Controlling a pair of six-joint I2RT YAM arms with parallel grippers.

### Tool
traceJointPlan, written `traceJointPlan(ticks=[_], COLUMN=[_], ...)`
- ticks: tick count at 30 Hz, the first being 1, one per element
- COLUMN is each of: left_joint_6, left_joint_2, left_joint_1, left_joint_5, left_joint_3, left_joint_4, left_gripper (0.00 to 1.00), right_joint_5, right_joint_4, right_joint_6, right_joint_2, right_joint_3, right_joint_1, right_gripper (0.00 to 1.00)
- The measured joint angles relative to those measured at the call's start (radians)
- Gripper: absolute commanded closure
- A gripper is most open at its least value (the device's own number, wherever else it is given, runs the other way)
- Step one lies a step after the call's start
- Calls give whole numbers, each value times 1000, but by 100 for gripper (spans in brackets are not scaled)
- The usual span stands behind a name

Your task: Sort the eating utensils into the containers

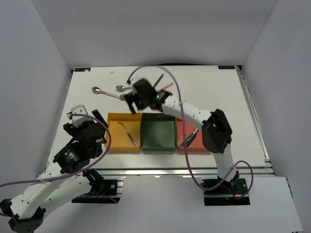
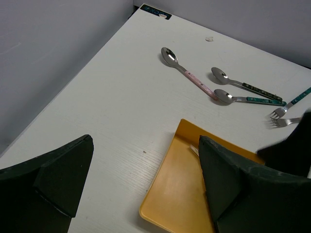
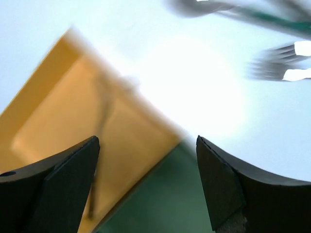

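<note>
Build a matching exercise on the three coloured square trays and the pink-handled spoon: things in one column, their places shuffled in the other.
Things:
1. yellow-orange square tray
2. dark green square tray
3. red square tray
4. pink-handled metal spoon

Places:
A. middle of the tray row
B. on the white table, beyond the trays
C. the robot's right end of the row
D. the robot's left end of the row

Pairs: 1-D, 2-A, 3-C, 4-B
</note>
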Motion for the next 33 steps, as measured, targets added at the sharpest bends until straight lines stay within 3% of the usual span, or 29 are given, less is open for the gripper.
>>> traceJointPlan(ticks=[5, 7, 9, 13, 18, 23, 33], left_joint_6=[9, 16, 20, 20, 26, 34, 45], left_joint_2=[1, 5, 17, 49, 50, 45, 27], left_joint_1=[0, 0, 2, 2, 2, 2, 2], left_joint_5=[1, 1, 2, 9, 28, 42, 71], left_joint_3=[0, 0, 0, 0, 0, 0, 0], left_joint_4=[6, 12, 14, 14, 16, 23, 30], left_gripper=[2, 2, 2, 2, 2, 2, 2], right_joint_5=[164, 262, 329, 378, 380, 411, 385], right_joint_4=[-109, -109, -48, 13, -16, -21, -97], right_joint_6=[106, 179, 231, 295, 314, 344, 380], right_joint_2=[216, 233, 217, 246, 528, 541, 590], right_joint_3=[469, 472, 376, 262, 643, 576, 649], right_joint_1=[-281, -373, -422, -420, -384, -379, -413], right_gripper=[11, 11, 11, 11, 11, 21, 35])
